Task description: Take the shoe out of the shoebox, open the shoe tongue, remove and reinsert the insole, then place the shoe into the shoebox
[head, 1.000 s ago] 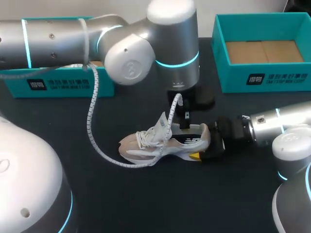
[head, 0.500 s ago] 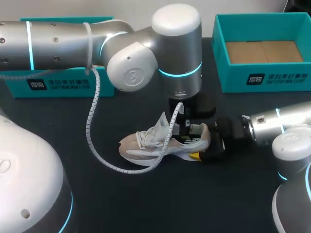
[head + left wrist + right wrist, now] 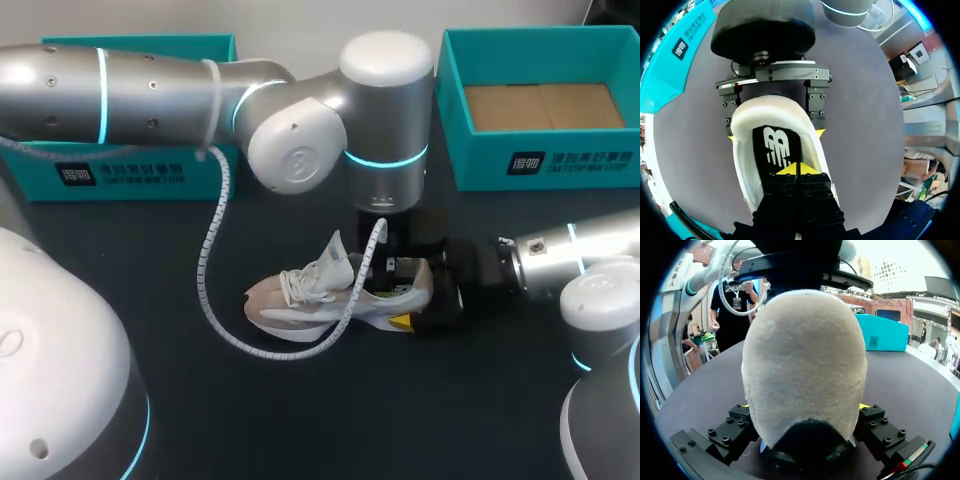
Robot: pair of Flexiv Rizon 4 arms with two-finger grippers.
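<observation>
1. Centrally on the dark table [image 3: 300,420], the shoe [image 3: 320,295] is set on its sole. Its long axis is laid across the head view, toe toward the robot's left and heel toward its right, and its tongue [image 3: 335,255] is stood up.
2. The heel is clamped from both sides by the right gripper [image 3: 804,406], with a yellow tip pressed against each flank.
3. The left gripper [image 3: 797,169] is placed inside the shoe's opening, its tips closed together on the black insole [image 3: 776,147]. Whether the insole is pinched cannot be told.
4. The shoe's middle is crossed by a white coiled cable [image 3: 215,290] hung from the left arm.
5. An open teal shoebox [image 3: 545,160] is stood behind at the right, well apart. A second teal box [image 3: 130,175] at the left is partly hidden by the left arm.
</observation>
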